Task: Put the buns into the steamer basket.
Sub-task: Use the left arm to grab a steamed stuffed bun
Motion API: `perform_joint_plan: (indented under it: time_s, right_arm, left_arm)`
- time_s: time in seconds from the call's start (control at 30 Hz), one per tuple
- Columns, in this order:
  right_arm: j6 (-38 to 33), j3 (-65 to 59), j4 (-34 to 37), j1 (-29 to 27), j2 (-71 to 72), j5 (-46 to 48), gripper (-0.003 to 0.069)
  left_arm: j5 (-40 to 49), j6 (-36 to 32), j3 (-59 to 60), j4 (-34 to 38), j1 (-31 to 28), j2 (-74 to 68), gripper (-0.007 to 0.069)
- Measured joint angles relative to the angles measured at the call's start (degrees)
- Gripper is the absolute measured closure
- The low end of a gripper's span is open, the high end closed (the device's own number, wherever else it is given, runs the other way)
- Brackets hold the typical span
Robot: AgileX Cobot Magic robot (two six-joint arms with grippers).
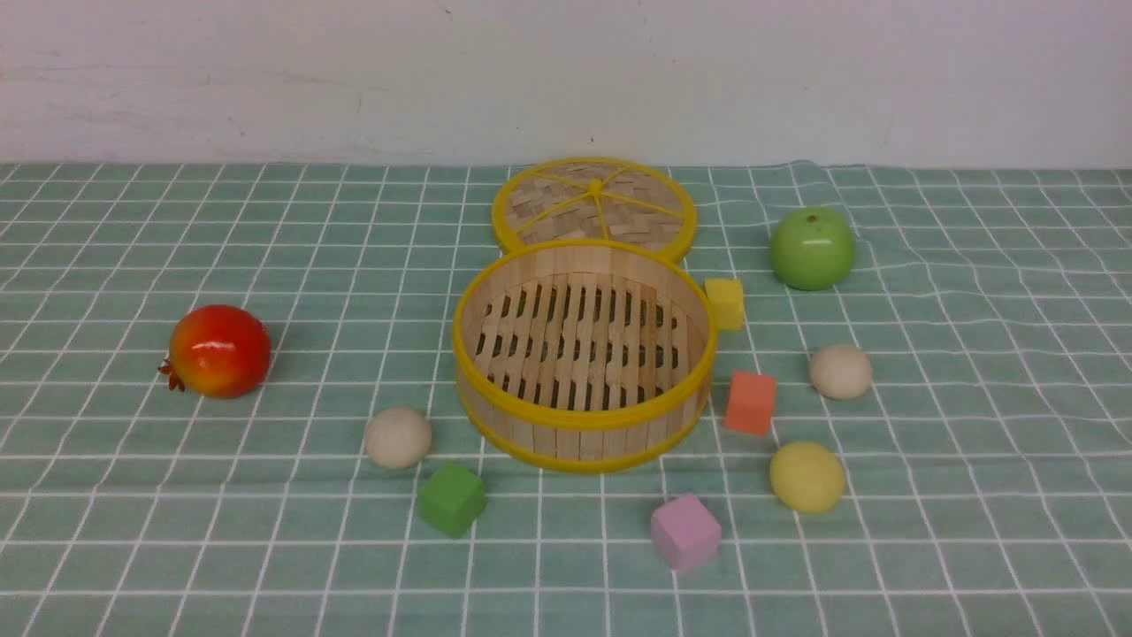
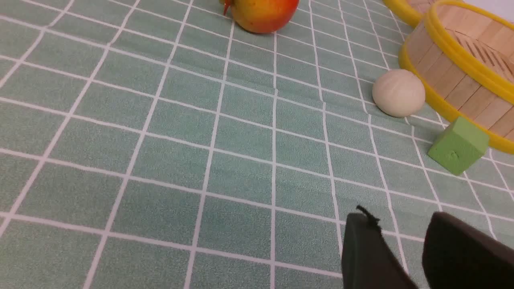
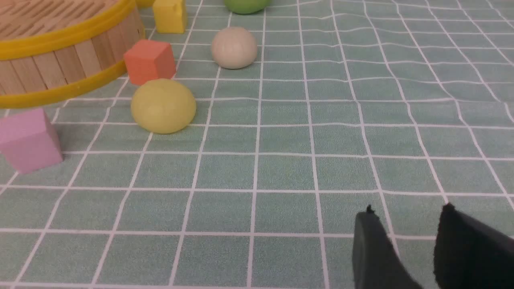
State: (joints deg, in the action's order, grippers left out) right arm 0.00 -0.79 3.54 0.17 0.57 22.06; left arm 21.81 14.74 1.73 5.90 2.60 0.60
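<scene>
The steamer basket [image 1: 584, 423] stands empty in the middle of the checked cloth. One off-white bun [image 1: 398, 437] lies at its front left, also seen as a bun [image 2: 398, 92] beside the basket's wall [image 2: 449, 76] in the left wrist view. A second off-white bun [image 1: 840, 371] and a pale yellow bun [image 1: 806, 477] lie to its right; the right wrist view shows this yellow bun [image 3: 163, 105] and the off-white bun [image 3: 234, 47]. My left gripper [image 2: 397, 218] and right gripper [image 3: 405, 212] are open over bare cloth with nothing between the fingers. Neither arm shows in the front view.
The woven lid [image 1: 594, 208] lies flat behind the basket. A pomegranate [image 1: 218, 350] sits at the left, a green apple [image 1: 812, 249] at the back right. Green [image 1: 452, 499], pink [image 1: 684, 532], orange [image 1: 751, 402] and yellow [image 1: 725, 303] cubes ring the basket.
</scene>
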Motion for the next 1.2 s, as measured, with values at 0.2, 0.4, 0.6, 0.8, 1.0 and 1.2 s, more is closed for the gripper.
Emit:
perform_joint_plan:
  time_s: [0.2, 0.4, 0.6, 0.8, 1.0, 1.2]
  right_arm:
    - [0.00, 0.00, 0.00, 0.00, 0.00, 0.00, 0.0420]
    - [0.00, 0.00, 0.00, 0.00, 0.00, 0.00, 0.0420]
    - [0.00, 0.00, 0.00, 0.00, 0.00, 0.00, 0.0420]
    - [0.00, 0.00, 0.00, 0.00, 0.00, 0.00, 0.0420]
    - [0.00, 0.00, 0.00, 0.00, 0.00, 0.00, 0.0420]
    - [0.00, 0.00, 0.00, 0.00, 0.00, 0.00, 0.0420]
  left_arm:
    - [0.00, 0.00, 0.00, 0.00, 0.00, 0.00, 0.0407]
    - [0.00, 0.00, 0.00, 0.00, 0.00, 0.00, 0.0407]
    - [0.00, 0.06, 0.00, 0.00, 0.00, 0.00, 0.0407]
    - [0.00, 0.06, 0.00, -0.06, 0.00, 0.00, 0.0404]
    - [-1.24, 1.32, 0.00, 1.85, 0.00, 0.00, 0.0396]
    - [-9.57, 14.15, 0.00, 21.03, 0.00, 0.00, 0.0396]
